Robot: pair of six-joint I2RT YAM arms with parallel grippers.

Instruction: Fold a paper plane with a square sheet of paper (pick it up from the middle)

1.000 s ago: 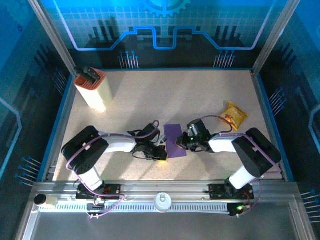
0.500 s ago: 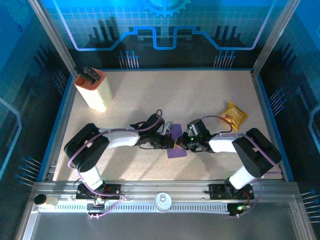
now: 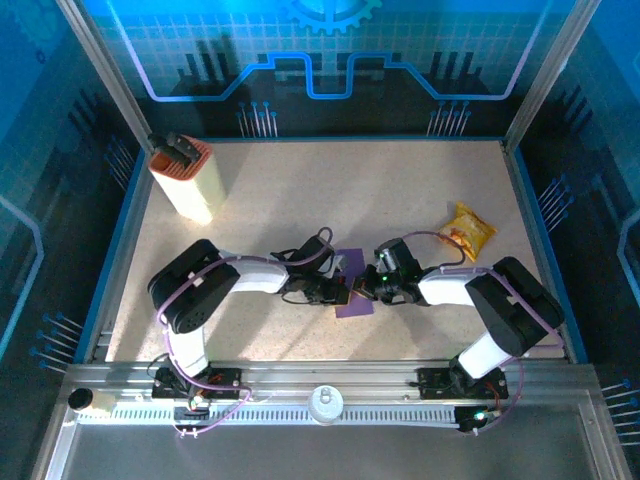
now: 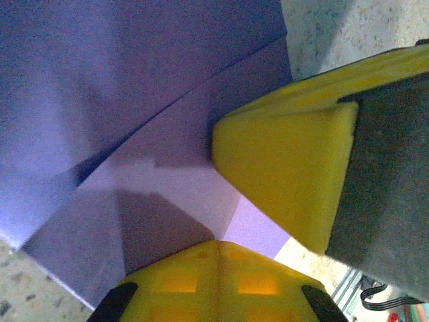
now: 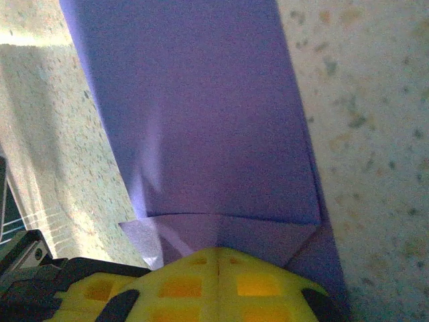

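Purple paper (image 3: 351, 262) under L+R closed jaws, touching

Seen from above, the paper (image 3: 351, 307) is covered mid-sheet by the left gripper (image 3: 345, 291) and the right gripper (image 3: 364, 289). In the right wrist view, its far end is cut off.

We see open table (image 3: 340, 190) across the far half; box (image 3: 187, 183) far left, snack packet (image 3: 469, 231) right (left gripper (image 4: 218, 268) and right gripper (image 5: 219, 268) crowd near centre).
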